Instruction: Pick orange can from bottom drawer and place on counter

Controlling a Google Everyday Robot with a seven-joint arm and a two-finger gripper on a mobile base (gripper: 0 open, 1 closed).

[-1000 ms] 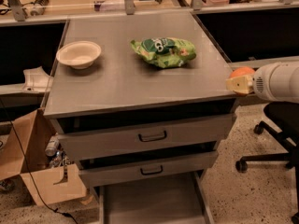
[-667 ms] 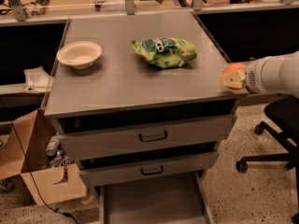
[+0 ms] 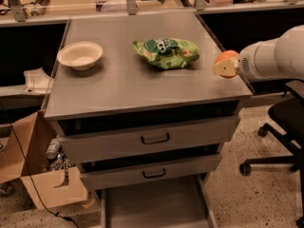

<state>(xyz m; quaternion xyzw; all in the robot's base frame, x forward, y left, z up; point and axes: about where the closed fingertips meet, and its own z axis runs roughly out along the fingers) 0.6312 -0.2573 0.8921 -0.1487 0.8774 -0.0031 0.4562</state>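
The orange can [image 3: 227, 57] is a small round orange object held in my gripper [image 3: 223, 66] at the end of the white arm that comes in from the right. It hangs just above the right edge of the counter [image 3: 128, 80], a grey brushed-metal cabinet top. The gripper is shut on the can, whose lower part is hidden by the pale fingers. The bottom drawer [image 3: 156, 205] is pulled out at the foot of the cabinet, and its flat grey floor is bare.
A crinkled green snack bag [image 3: 166, 52] lies on the counter at the back right. A white bowl [image 3: 80, 55] sits at the back left. Two grey drawers with black handles [image 3: 155, 138] are pulled slightly out. A cardboard box [image 3: 38, 175] stands left, an office chair [image 3: 280, 127] right.
My arm has carried the orange can to the left and a little up, from beside the counter's right edge to just over it.
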